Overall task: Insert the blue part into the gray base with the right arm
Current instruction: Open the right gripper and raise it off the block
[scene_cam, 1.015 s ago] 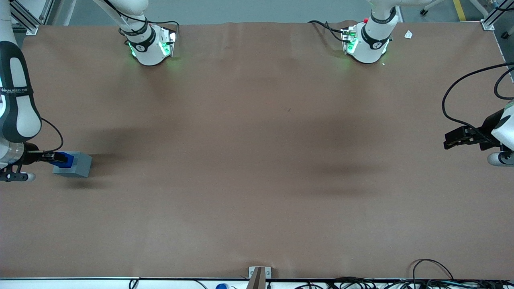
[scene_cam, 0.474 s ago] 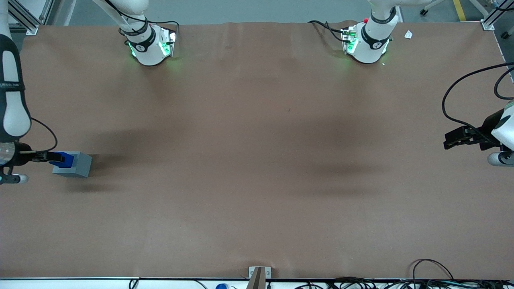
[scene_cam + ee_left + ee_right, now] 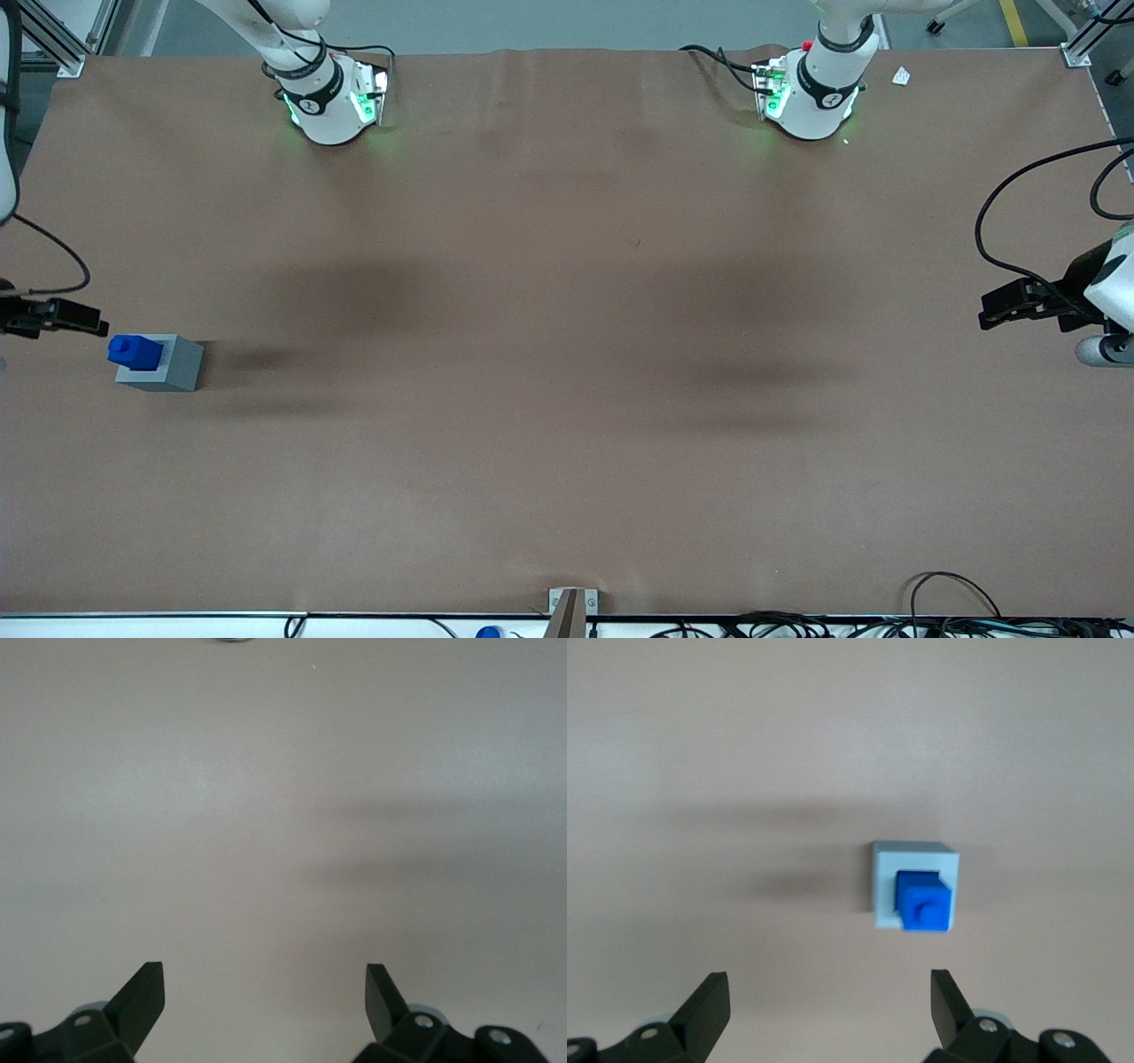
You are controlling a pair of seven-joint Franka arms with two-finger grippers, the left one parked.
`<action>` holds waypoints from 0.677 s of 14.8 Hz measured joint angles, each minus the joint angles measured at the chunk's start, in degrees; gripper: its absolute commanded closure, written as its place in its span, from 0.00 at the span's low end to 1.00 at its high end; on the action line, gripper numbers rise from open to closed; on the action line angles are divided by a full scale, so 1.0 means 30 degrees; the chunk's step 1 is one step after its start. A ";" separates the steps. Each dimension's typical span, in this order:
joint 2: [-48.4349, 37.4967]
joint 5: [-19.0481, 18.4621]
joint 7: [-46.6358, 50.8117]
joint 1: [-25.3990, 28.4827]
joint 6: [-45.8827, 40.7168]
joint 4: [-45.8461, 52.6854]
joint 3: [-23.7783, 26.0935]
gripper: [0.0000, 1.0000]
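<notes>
The blue part (image 3: pixel 135 352) stands in the recess of the gray base (image 3: pixel 173 367), stud up, at the working arm's end of the table. It stands well above the base's top. My right gripper (image 3: pixel 89 317) is off the block, raised and drawn back toward the table's edge. In the right wrist view the gripper (image 3: pixel 828 1005) is open and empty, its fingers (image 3: pixel 707 1003) spread wide. The blue part (image 3: pixel 924 901) sits in the gray base (image 3: pixel 886 888) well clear of the fingers, with brown table between them.
Two white arm bases with green lights (image 3: pixel 328 102) (image 3: pixel 811 93) stand at the table edge farthest from the front camera. A metal bracket (image 3: pixel 571 607) and loose cables (image 3: pixel 957 611) lie along the nearest edge. The brown table (image 3: pixel 567 354) spreads wide beside the block.
My gripper was around the blue part over the base. It has opened wider and pulled up and away toward the table edge. The blue part stays in the base.
</notes>
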 measured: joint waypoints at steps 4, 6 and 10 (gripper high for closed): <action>-0.1825 0.0289 0.2669 0.1367 -0.1531 -0.0018 0.0079 0.00; -0.2283 0.0329 0.3930 0.2274 -0.1924 0.0007 0.0108 0.00; -0.3113 0.0331 0.4737 0.3874 -0.2157 0.0179 0.0114 0.00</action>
